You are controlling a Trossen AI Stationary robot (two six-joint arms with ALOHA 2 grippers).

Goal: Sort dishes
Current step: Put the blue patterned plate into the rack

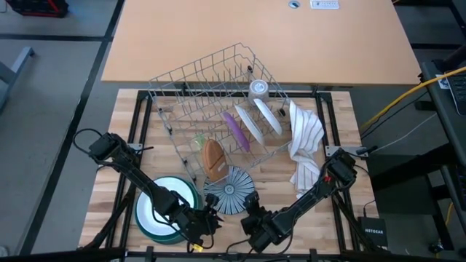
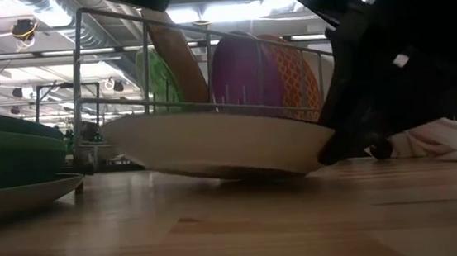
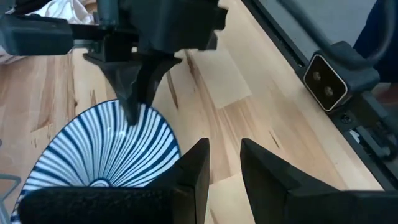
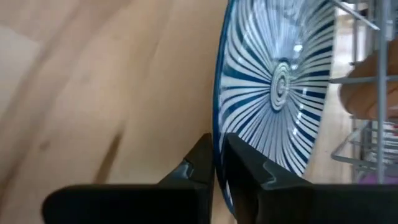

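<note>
A bowl, blue-and-white striped inside [image 1: 229, 191] and white underneath [image 2: 213, 142], sits on the wooden table in front of the rack. My right gripper [image 1: 251, 209] is shut on its near rim. My left gripper [image 1: 211, 218] is just left of the bowl, near the table's front edge. It is open and empty in the left wrist view [image 3: 224, 165]. A stack of teal and white plates [image 1: 166, 207] lies at the front left. The grey wire rack [image 1: 211, 94] holds brown [image 1: 212, 156], purple [image 1: 235, 129], clear green [image 1: 200, 140] and white [image 1: 267, 115] dishes on edge. My right gripper pinches the striped bowl's rim [image 4: 217, 134] on its near side, one finger on the striped inside [image 4: 245, 171] and one on the outer wall. The fingers come from the table's near side, low over the wood. The bowl's base [image 2: 249, 174] rests on the table.
A white striped cloth [image 1: 306, 142] lies right of the rack, beside my right arm. A white cup-like dish [image 1: 258, 89] stands at the rack's far right corner. A black frame edges the table. Bare wood [image 1: 280, 175] shows between the bowl and the cloth.
</note>
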